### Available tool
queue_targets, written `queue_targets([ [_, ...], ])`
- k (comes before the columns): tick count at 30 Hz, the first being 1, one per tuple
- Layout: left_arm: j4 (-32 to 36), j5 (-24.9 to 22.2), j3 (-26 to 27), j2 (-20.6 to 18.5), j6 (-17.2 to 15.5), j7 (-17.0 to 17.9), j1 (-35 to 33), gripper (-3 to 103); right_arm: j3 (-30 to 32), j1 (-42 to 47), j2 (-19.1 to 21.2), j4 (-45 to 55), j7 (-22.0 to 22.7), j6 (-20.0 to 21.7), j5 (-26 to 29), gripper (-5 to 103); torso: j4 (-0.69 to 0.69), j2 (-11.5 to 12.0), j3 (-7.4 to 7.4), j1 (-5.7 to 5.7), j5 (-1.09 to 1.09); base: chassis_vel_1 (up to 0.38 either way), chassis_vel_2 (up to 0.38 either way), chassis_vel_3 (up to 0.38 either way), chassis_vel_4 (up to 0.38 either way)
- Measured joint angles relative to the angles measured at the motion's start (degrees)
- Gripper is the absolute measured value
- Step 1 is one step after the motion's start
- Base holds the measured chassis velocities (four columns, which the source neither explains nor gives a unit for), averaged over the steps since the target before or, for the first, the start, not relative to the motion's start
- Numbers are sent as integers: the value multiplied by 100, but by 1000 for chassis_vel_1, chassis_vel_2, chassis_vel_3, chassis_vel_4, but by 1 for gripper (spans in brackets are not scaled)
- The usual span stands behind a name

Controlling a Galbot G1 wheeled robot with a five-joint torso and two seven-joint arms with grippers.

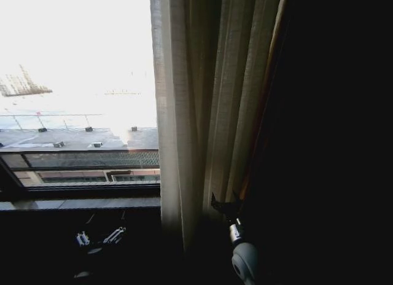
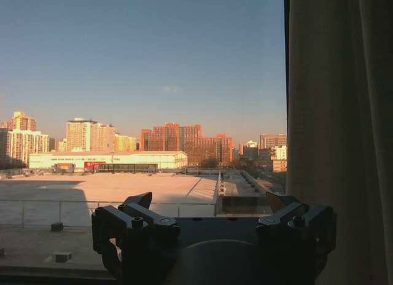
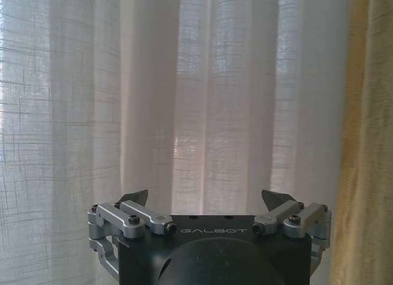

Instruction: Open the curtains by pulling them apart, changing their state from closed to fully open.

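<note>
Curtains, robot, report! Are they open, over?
Right gripper open, at the curtain, not gripping. Left gripper open, low by the window. Curtain bunched right, glass partly uncovered. Curtain still blocking the right part.

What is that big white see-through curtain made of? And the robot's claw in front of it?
The sheer white pleated curtain looks like thin woven fabric, maybe linen: crossing threads show and light glows through. The right claw looks like metal, with silvery links, screws and dark tips.

Two curtains (image 1: 184,113); two tools (image 1: 98,239) (image 1: 225,205)
</note>
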State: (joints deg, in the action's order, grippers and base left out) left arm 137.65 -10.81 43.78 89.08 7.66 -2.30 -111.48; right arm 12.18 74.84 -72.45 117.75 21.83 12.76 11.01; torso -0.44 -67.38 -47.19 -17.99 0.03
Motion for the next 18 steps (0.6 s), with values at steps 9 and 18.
queue_targets([
  [9,16,23,-2,21,25,0,-27,100,20,-63,2,-48,-5,-18,-11,100,0,0,0,0,0,275,286,-276,-273],
  [18,18,47,-7,34,43,-1,-42,100,23,-71,-17,-58,-48,-29,-7,100,0,0,-1,-2,-5,336,343,-340,-337],
])
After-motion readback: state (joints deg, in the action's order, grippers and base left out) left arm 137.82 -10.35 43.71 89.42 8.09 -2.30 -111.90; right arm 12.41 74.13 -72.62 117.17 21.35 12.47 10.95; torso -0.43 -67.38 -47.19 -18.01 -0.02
